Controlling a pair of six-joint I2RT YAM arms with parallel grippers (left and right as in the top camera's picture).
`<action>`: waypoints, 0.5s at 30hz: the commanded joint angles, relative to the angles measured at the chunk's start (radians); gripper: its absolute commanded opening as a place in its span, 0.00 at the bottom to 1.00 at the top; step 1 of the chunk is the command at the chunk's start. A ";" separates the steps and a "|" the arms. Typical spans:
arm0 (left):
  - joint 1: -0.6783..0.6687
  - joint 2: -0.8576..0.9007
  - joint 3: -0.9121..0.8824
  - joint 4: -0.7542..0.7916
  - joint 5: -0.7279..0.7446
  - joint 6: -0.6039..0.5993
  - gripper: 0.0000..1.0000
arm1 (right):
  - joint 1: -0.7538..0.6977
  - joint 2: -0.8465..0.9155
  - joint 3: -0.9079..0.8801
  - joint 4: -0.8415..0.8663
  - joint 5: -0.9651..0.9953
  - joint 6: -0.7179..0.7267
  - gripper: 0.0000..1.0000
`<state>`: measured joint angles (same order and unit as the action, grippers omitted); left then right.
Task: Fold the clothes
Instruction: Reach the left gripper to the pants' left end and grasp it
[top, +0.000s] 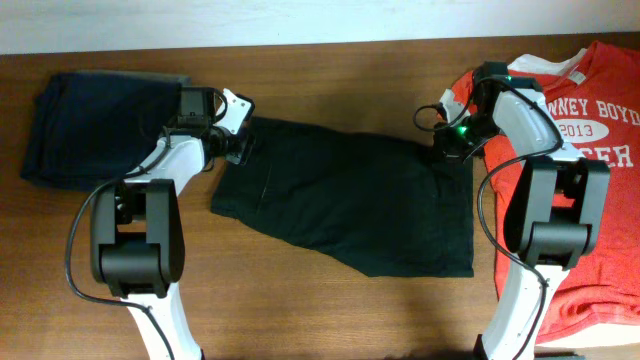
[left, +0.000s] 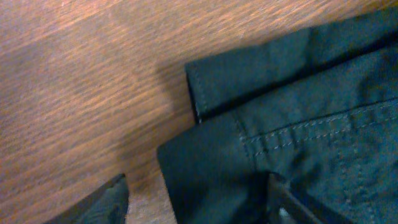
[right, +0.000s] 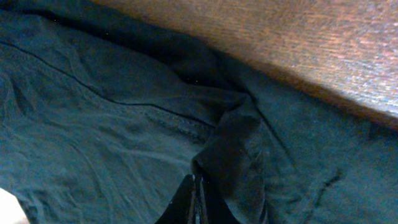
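Overhead: black shorts (top: 350, 200) lie flat mid-table (top: 330, 310), between the two arms. The left gripper (top: 238, 140) sits at their upper-left corner and the right gripper (top: 445, 145) at the upper-right corner. Navy folded garments (top: 80, 125) lie far left, and a red T-shirt (top: 600, 150) lies just beside the right arm.

Left wrist: jaws spread. One finger (left: 109, 202) is over bare wood, the other (left: 292, 202) over the cloth. The stitched corner lies between them, not clamped.

Right wrist: jaws pressed together, pinching a small raised fold of the shorts, with puckers running toward the tips.

Risks, as judged:
- The left jaws may close on the top layer only, or scrape wood and push the corner away.
- The right pinch looks thin, so a pull could slip it free.
- One corner lifting alone would skew the fold.
- The right arm's swing might snag the T-shirt.
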<state>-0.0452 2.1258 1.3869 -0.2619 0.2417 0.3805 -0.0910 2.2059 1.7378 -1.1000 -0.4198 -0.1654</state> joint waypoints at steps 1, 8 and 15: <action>0.024 0.017 0.011 0.007 0.092 -0.012 0.59 | -0.001 0.011 0.014 -0.003 0.013 -0.009 0.04; 0.050 0.013 0.011 -0.003 0.135 -0.051 0.42 | -0.001 0.011 0.014 0.000 0.013 -0.009 0.04; 0.055 0.016 0.011 -0.008 0.215 -0.055 0.42 | -0.001 0.011 0.014 0.008 0.013 -0.009 0.04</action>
<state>0.0025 2.1262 1.3869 -0.2649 0.4202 0.3367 -0.0910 2.2059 1.7378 -1.0946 -0.4164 -0.1650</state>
